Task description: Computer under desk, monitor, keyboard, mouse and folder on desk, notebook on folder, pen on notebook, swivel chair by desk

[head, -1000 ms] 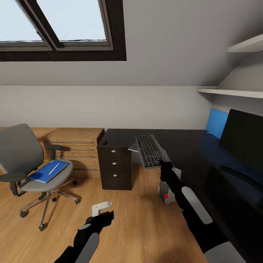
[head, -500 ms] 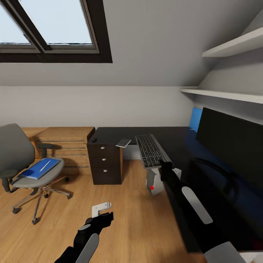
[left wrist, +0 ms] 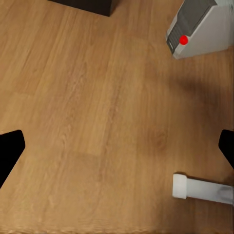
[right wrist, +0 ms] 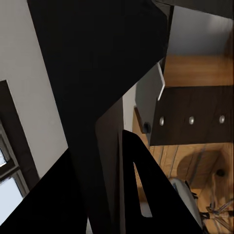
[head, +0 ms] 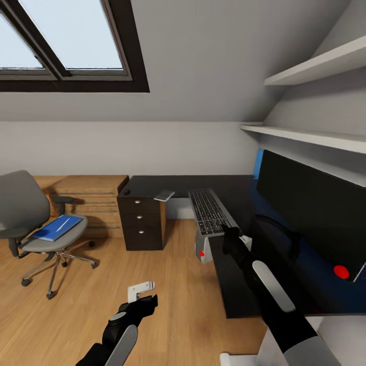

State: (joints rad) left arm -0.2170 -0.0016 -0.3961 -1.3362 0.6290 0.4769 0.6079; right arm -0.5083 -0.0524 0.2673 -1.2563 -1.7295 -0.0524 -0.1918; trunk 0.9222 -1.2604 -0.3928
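The right gripper (head: 230,233) is clamped on the near end of the keyboard (head: 209,210), held above the bench (head: 239,284) edge, left of the monitor (head: 310,208). The left gripper (head: 144,300) hangs spread apart over the wood floor (head: 168,305). The computer (head: 202,249) stands beneath the keyboard. Far left, the folder (head: 55,227) with the pen (head: 63,224) lies on the swivel chair (head: 35,223).
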